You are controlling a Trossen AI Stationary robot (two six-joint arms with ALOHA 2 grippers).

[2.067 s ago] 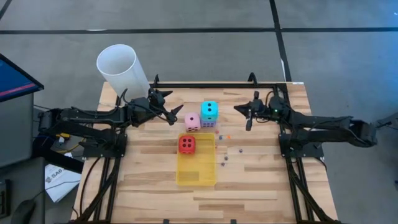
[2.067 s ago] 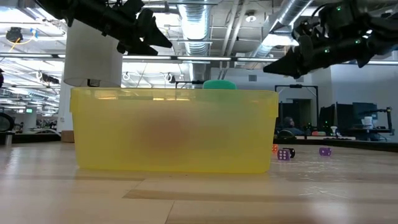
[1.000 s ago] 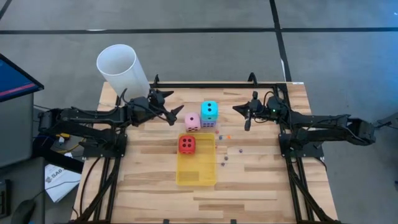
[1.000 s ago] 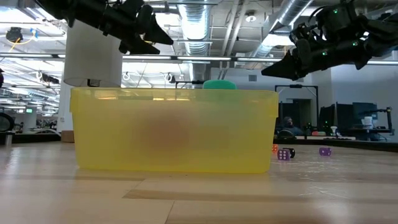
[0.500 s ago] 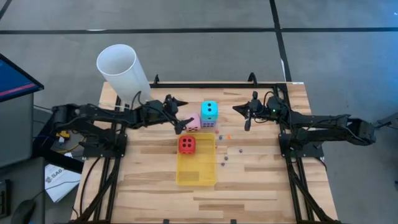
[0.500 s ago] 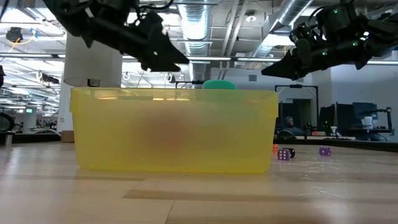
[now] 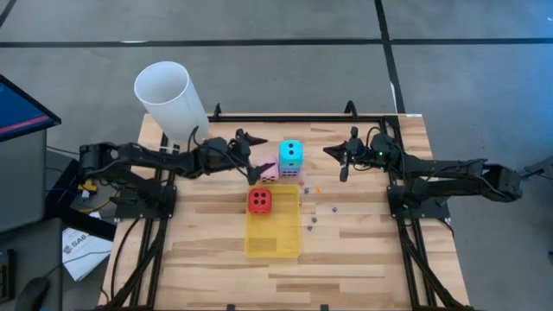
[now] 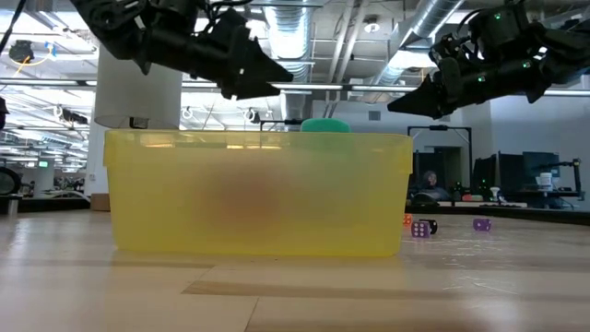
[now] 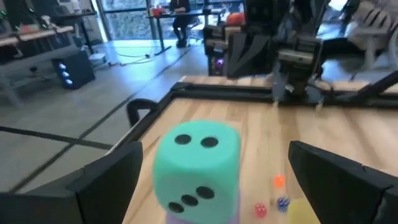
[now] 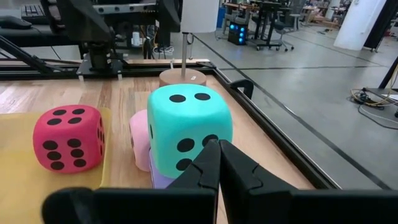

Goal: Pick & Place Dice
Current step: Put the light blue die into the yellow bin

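We saw the left gripper (image 7: 253,158), fingers spread, hovering at frame centre over the soft pink cube die (image 7: 269,172) beside the yellow plastic tray (image 7: 273,240), likely lining up a grasp, while the right gripper (image 7: 336,156) waited pressed together.

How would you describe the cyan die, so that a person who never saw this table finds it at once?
Find the flat yellow tray in the middle of the wooden table. Just beyond its far end, big dice cluster. The cyan die sits on a purple one, so it stands higher than the pink die beside it.
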